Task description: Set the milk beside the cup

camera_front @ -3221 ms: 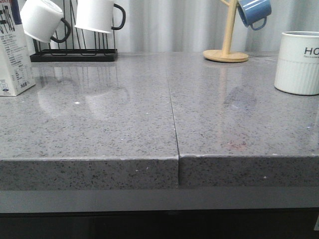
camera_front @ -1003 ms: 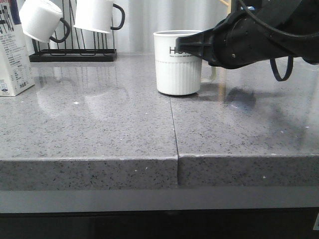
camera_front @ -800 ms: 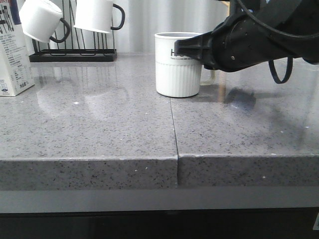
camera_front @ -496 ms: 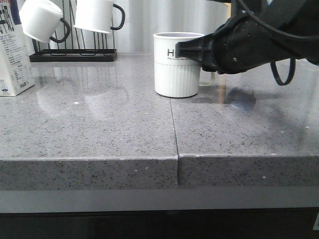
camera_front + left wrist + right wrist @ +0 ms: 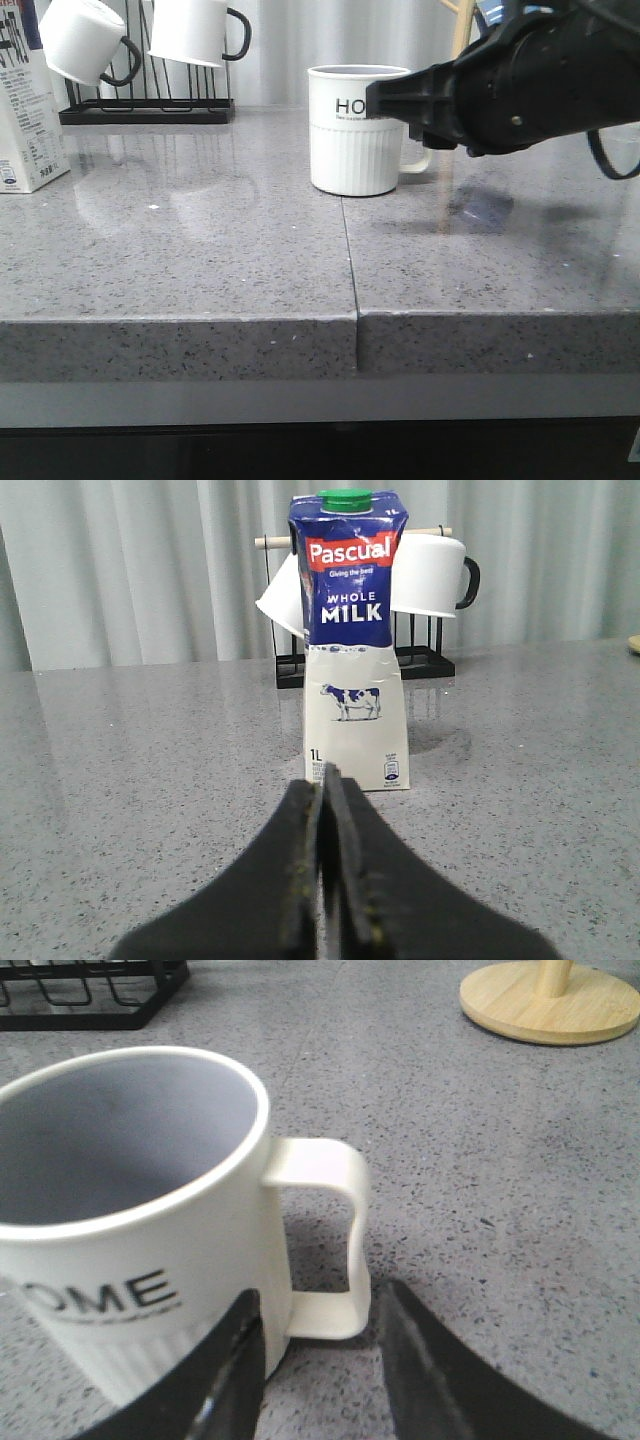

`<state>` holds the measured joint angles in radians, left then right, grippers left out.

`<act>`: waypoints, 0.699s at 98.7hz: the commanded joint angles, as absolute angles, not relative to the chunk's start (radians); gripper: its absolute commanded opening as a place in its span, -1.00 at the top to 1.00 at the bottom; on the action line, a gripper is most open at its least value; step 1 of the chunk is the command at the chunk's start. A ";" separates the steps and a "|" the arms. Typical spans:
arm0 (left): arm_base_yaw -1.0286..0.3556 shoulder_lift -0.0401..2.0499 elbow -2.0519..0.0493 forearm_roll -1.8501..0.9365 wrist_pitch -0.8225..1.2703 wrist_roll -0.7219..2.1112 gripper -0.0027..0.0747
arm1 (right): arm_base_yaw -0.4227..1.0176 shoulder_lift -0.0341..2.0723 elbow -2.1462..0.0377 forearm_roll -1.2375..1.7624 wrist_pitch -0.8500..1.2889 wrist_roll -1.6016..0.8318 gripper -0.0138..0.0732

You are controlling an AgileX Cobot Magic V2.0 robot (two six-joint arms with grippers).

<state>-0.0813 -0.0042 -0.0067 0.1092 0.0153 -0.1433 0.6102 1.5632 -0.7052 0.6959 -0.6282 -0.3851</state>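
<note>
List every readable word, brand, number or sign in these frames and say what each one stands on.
"Pascual": red band on the milk carton.
"WHOLE MILK": the carton's blue upper part.
"1L": near the carton's base.
"HOME": side of the white ribbed cup; the front view shows only "HO", the right gripper hiding the rest.
Too small or blurred: the line under "Pascual", the carton's bottom print, the line beneath "HOME".

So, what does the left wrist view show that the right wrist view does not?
Only the left wrist view shows the milk standing upright, with the left gripper shut and apart from it. Only the right wrist view shows the cup, the right gripper open with its fingers on either side of the handle, and a wooden base. Both show the grey table and a black rack.
</note>
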 commanded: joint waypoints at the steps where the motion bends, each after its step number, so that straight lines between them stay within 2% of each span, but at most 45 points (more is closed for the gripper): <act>1: -0.080 -0.037 0.044 0.100 -0.065 -0.152 0.99 | 0.613 1.472 -0.694 0.675 -0.691 -0.384 -0.01; 20: -0.080 -0.037 0.044 0.100 -0.065 -0.152 0.99 | 0.600 1.347 -0.623 0.642 -0.676 -0.384 -0.01; 45: -0.080 -0.037 0.044 0.100 -0.065 -0.152 0.99 | 0.473 1.170 -0.595 0.485 -0.473 -0.362 0.00; 69: -0.080 -0.037 0.044 0.100 -0.065 -0.152 0.99 | 0.276 1.010 -0.595 0.175 -0.287 -0.073 0.00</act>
<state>-0.0813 -0.0042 -0.0067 0.1092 0.0153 -0.1433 0.3446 1.0782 -0.5733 0.3124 -0.2864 -0.1793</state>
